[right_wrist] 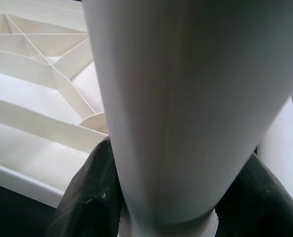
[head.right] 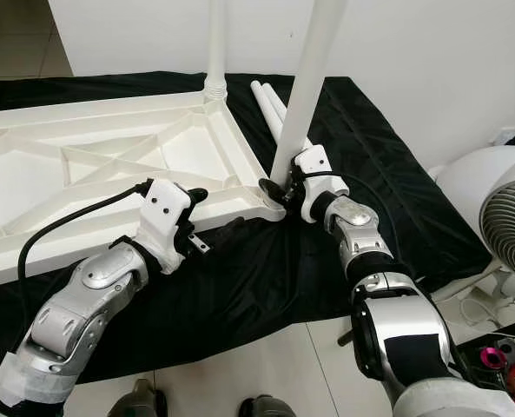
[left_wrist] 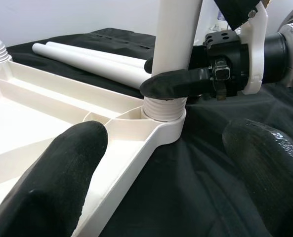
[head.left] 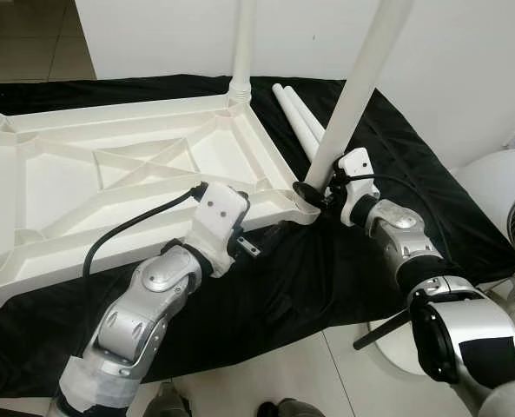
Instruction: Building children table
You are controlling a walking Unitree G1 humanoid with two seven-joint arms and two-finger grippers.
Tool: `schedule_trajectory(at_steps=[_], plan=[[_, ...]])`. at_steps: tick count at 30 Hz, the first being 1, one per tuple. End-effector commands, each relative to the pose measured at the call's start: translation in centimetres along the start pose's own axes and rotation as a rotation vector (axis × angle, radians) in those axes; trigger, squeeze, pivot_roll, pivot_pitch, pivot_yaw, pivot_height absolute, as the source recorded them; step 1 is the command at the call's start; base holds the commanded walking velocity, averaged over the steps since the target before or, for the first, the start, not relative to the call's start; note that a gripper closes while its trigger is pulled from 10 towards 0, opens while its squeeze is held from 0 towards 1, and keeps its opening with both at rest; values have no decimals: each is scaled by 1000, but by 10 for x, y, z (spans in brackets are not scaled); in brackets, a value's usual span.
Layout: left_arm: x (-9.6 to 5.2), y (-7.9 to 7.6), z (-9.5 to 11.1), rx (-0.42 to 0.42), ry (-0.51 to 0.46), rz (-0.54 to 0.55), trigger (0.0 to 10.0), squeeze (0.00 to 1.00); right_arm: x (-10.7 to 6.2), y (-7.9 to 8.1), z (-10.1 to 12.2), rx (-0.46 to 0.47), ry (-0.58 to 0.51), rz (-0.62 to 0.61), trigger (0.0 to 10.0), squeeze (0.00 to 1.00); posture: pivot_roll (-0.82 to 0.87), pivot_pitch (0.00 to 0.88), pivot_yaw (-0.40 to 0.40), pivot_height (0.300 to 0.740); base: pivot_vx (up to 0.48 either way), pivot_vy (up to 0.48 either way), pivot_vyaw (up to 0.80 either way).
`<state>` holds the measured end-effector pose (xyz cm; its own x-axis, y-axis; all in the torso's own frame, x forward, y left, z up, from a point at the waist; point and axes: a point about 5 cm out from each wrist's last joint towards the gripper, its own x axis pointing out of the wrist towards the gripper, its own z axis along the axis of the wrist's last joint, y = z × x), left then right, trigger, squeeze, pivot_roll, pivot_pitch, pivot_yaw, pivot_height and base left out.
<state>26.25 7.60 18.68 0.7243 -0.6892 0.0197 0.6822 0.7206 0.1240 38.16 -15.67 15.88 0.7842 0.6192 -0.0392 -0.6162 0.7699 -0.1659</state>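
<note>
Closest to the head camera is the left gripper point(head.left: 244, 246), its silver forearm rising from about seven o'clock and its fingers reaching over the near rim of the upturned white tabletop point(head.left: 49, 174), which lies ribs-up on a black cloth point(head.left: 326, 269) and runs off toward nine o'clock. At three o'clock from it the right gripper point(head.left: 313, 193) is clamped on a white leg point(head.left: 361, 78) just above the near corner socket, and that leg leans off toward one o'clock instead of standing straight; another leg point(head.left: 242, 43) already stands upright in the far corner at twelve, and two spare legs point(head.left: 296, 117) lie on the cloth between them, with a fan point(head.right: 509, 226) off at three o'clock. From the left wrist, that gripper's two fingers point(left_wrist: 52, 173) stand apart, one over the tabletop rim and one over the cloth, gripping nothing, while the threaded foot of the leg sits in its socket with the other arm's fingers wrapped around it. From the right wrist, black pads point(right_wrist: 87, 202) press on both sides of the leg. My worry is that lean: turned in crooked, the thread could cross and jam, and with nothing pinning the tabletop it may slide or lift on the slippery cloth.
</note>
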Motion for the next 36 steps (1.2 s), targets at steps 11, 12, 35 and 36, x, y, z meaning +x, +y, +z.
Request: schedule_trajectory(at_steps=[11,12,35,36], plan=[[1,-3,1,-3,-1,-27,10000,0,-1,3,-20,176,55,-52,10000,0,30,68,-65,740,0,0,0],[1,-3,2,-4,-1,-28,10000,0,0,4,-20,195,58,-57,10000,0,30,68,-65,740,0,0,0],[0,-7,0,-11,5,-32,10000,0,24,21,-16,257,34,-373,10000,0,32,68,-82,740,0,0,0],[0,-7,0,-11,5,-32,10000,0,24,21,-16,257,34,-373,10000,0,32,68,-82,740,0,0,0]])
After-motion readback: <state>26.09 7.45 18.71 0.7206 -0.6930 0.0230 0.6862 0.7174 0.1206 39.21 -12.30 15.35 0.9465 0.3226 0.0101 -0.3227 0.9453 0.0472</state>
